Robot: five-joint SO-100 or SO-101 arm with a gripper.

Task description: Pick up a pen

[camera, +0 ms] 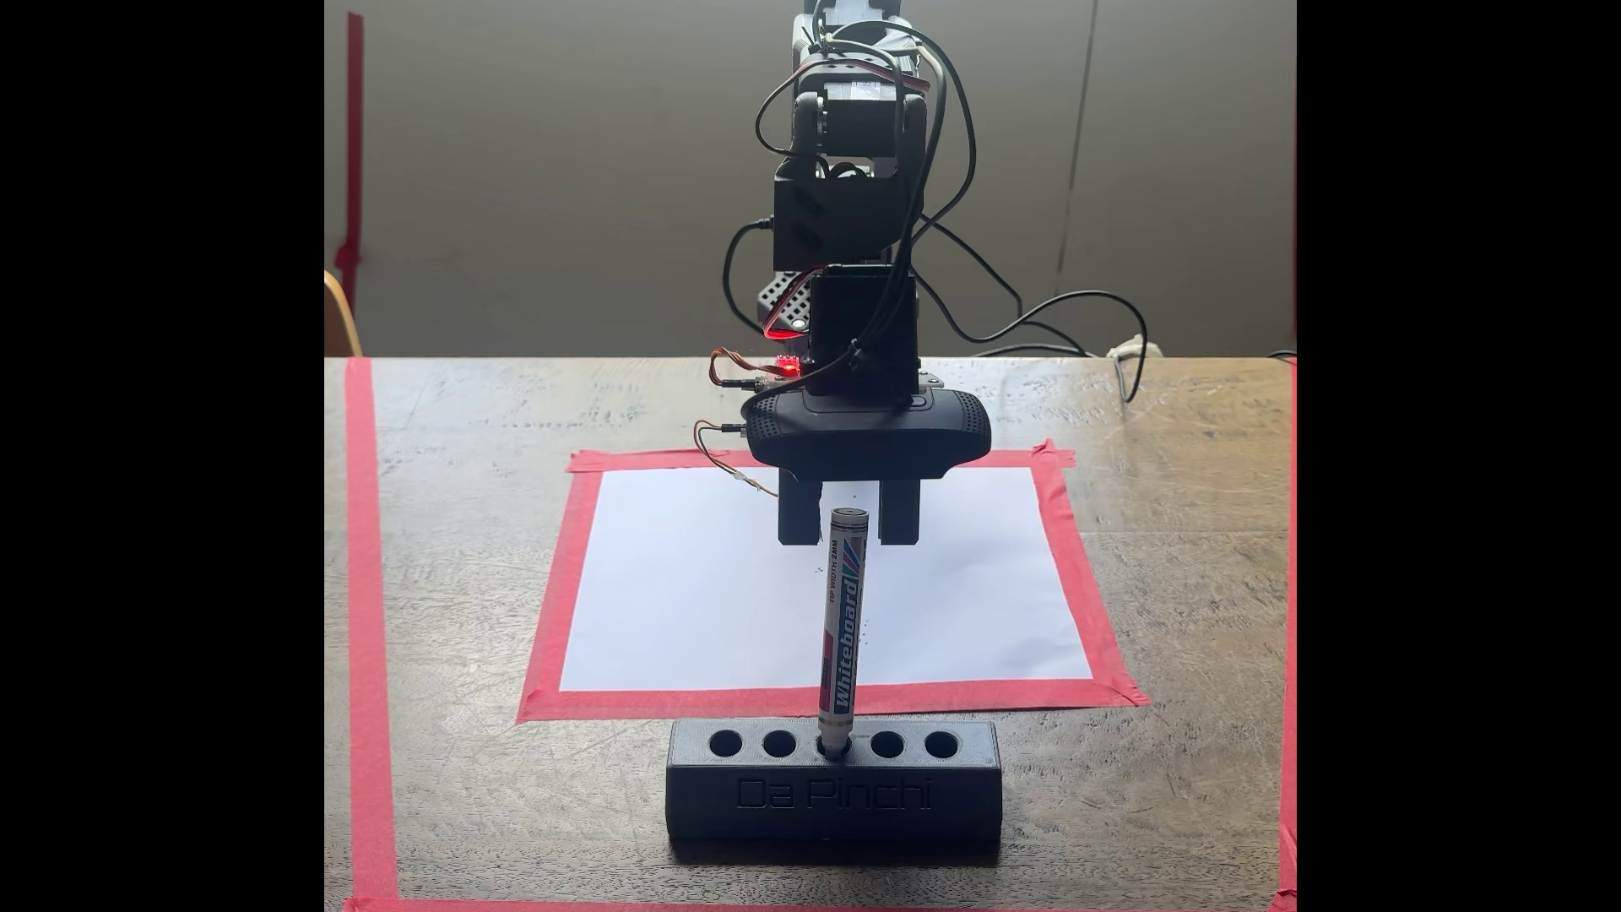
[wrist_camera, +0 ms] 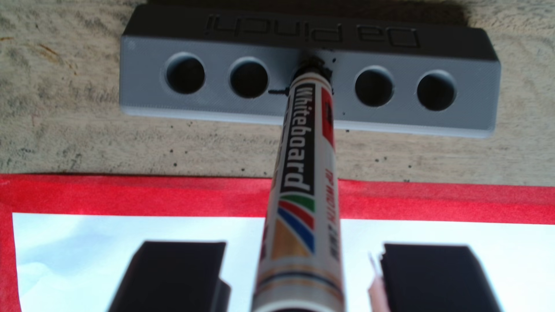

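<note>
The pen (wrist_camera: 300, 150) is a white marker with "Whiteboard" printed along it and red, blue and green stripes. It stands tip-down, leaning slightly, in the middle hole of a dark block holder (camera: 833, 798) marked "Da Pinchi" (wrist_camera: 144, 90). In the fixed view the pen (camera: 844, 631) rises toward my gripper (camera: 848, 539). The gripper (wrist_camera: 303, 249) is open, one dark finger (wrist_camera: 180, 276) on each side of the pen's upper end. A gap shows on both sides, so neither finger touches it.
Two empty holes (wrist_camera: 185, 73) flank the pen on each side of the holder. Behind the holder, a white sheet (camera: 702, 596) is taped down with red tape (camera: 561, 570). A wider red tape line (camera: 364, 614) borders the wooden table. Cables trail at the back right (camera: 1131, 359).
</note>
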